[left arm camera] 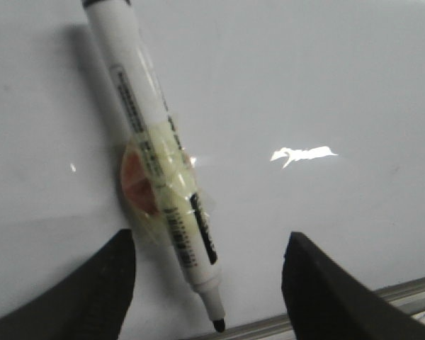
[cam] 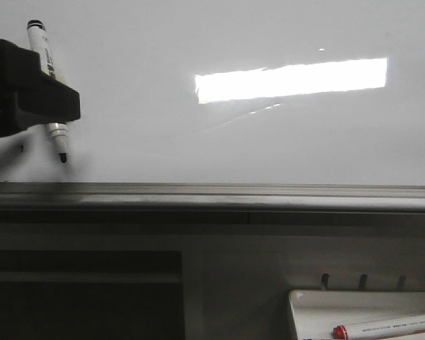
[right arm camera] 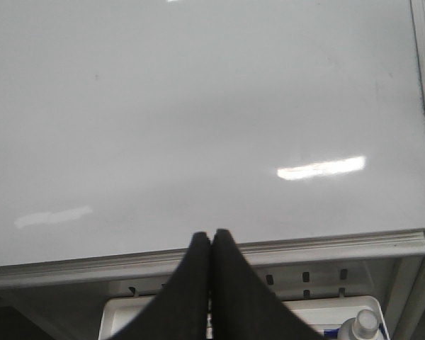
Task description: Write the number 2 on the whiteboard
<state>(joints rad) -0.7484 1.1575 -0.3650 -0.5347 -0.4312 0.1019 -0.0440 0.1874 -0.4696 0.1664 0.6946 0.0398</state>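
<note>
The whiteboard [cam: 219,134] fills the front view as a glossy white surface; the number 2 is out of view, and only a tiny black mark [cam: 21,148] shows at the left. My left gripper [cam: 28,88] is at the board's left side and is open around a black-tipped marker [cam: 48,71], tip [cam: 61,159] down at the board. In the left wrist view the marker [left arm camera: 156,163] is taped to a round red piece on the board, between the fingers. The left gripper [left arm camera: 211,237] is open, its fingers clear of the marker. My right gripper [right arm camera: 212,234] is shut on nothing, in front of the whiteboard [right arm camera: 198,120].
A grey metal rail [cam: 212,195] runs along the board's lower edge. Below it at the right hangs a small white tray [cam: 304,304] holding a red-capped marker [cam: 386,326]. A bottle top [right arm camera: 361,327] shows near the tray. A bright light patch [cam: 290,79] reflects on the board.
</note>
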